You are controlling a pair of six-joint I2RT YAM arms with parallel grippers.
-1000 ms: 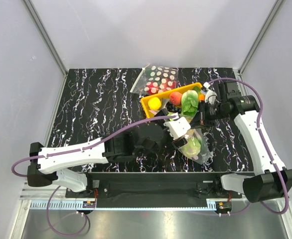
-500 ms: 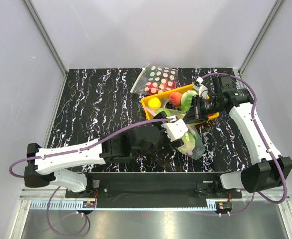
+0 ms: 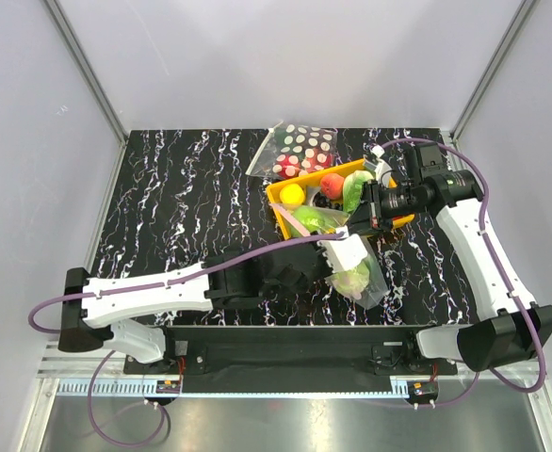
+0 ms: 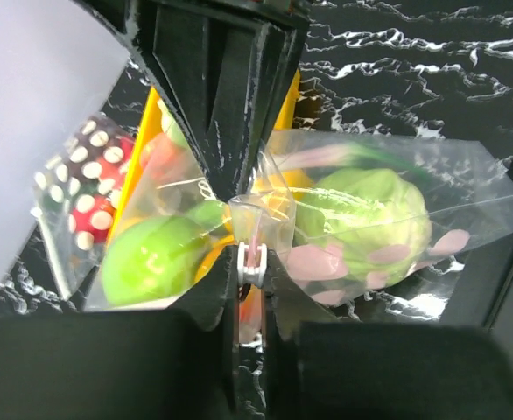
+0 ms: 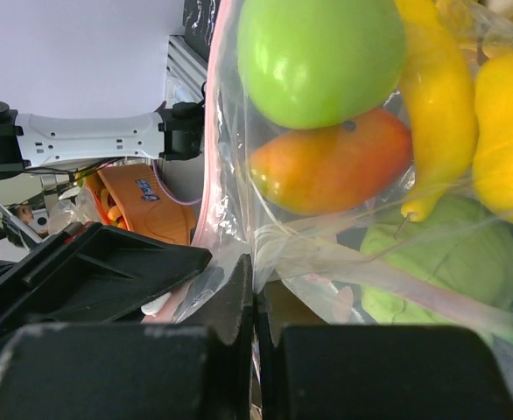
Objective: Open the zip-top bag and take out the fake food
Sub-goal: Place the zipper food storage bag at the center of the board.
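Note:
The zip-top bag (image 3: 356,275) hangs see-through between my two grippers, just in front of the yellow tray (image 3: 282,209). Inside it is fake food: a green apple (image 5: 322,52), an orange-red fruit (image 5: 331,162), a yellow banana (image 5: 440,96) and a leafy green piece (image 4: 370,219). My left gripper (image 4: 252,262) is shut on the small white zip slider (image 4: 252,255) at the bag's pink strip. In the top view the left gripper (image 3: 344,247) sits just below the right one. My right gripper (image 5: 255,271) is shut on a fold of the bag's plastic near its top edge.
The yellow tray holds more toy fruit, among them a yellow piece (image 3: 293,195) and a red one (image 3: 331,185). A polka-dot bag (image 3: 300,146) lies behind the tray. Grey walls close in the black marbled table (image 3: 182,198) on three sides.
The left gripper's jaws have closed onto the zip slider. The right gripper drew the bag's top back toward the tray, while the left arm barely moved.

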